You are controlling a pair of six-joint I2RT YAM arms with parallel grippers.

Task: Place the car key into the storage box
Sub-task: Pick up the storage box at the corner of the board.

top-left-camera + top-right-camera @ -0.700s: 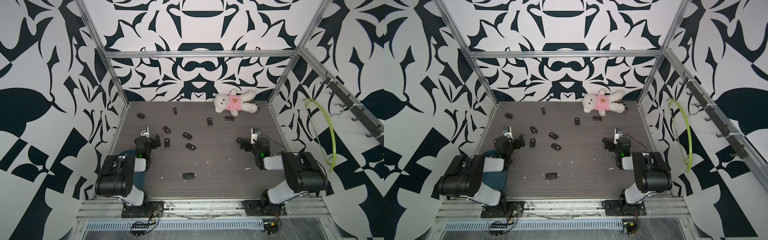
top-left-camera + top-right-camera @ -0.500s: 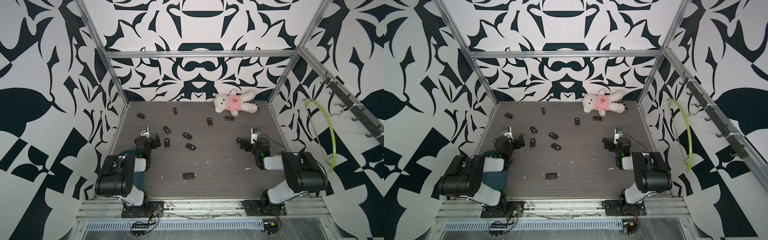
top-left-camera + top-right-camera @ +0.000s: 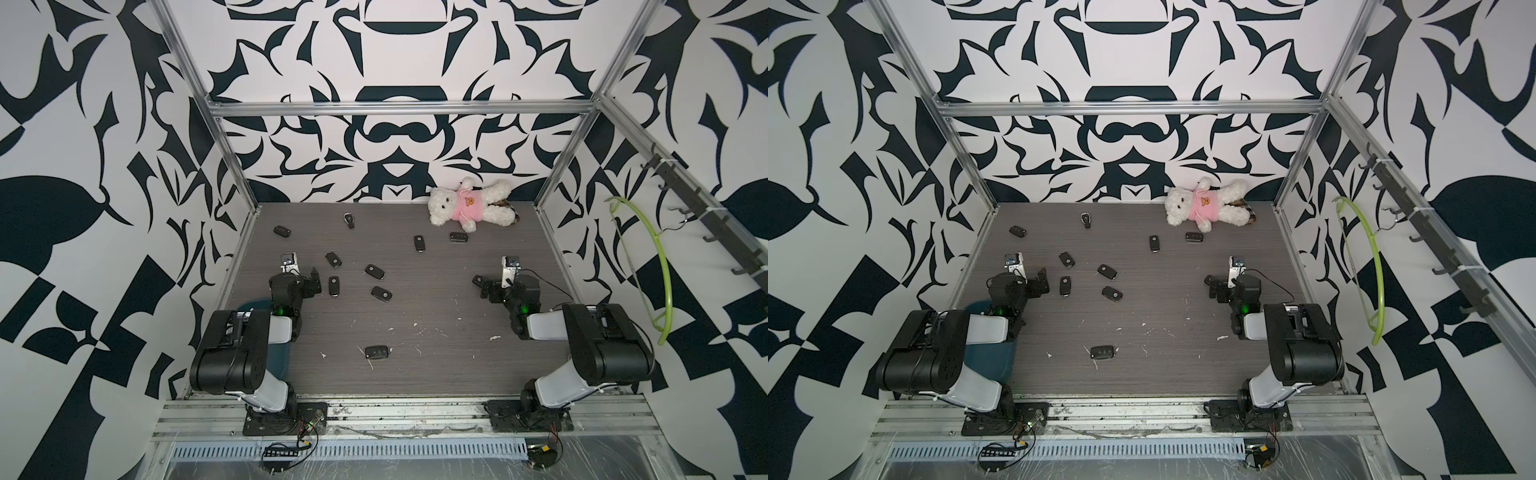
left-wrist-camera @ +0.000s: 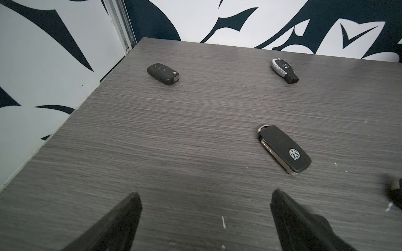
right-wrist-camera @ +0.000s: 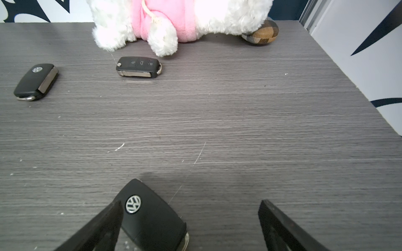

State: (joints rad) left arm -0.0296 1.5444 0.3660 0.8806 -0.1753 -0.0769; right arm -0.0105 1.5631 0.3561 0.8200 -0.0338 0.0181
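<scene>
**Left arm** (image 3: 232, 353): jaws apart over bare tabletop (image 3: 436, 307) near its left edge. **Right arm** (image 3: 602, 345): jaws apart near the right edge, with a car key (image 5: 150, 217) lying between them, just beside one finger (image 5: 104, 223). **Storage box** (image 3: 988, 357): front-left corner, largely hidden beneath the left arm. Other keys (image 3: 376, 352) lie scattered.

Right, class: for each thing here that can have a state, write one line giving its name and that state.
left end effector: open, empty.
right end effector: open, straddling the car key, not gripping it.
car key: flat on the table, logo up, unheld.
storage box: mostly hidden under the left arm; contents cannot be told.
teddy bear: lying on its back.
other keys: loose on the table.
</scene>
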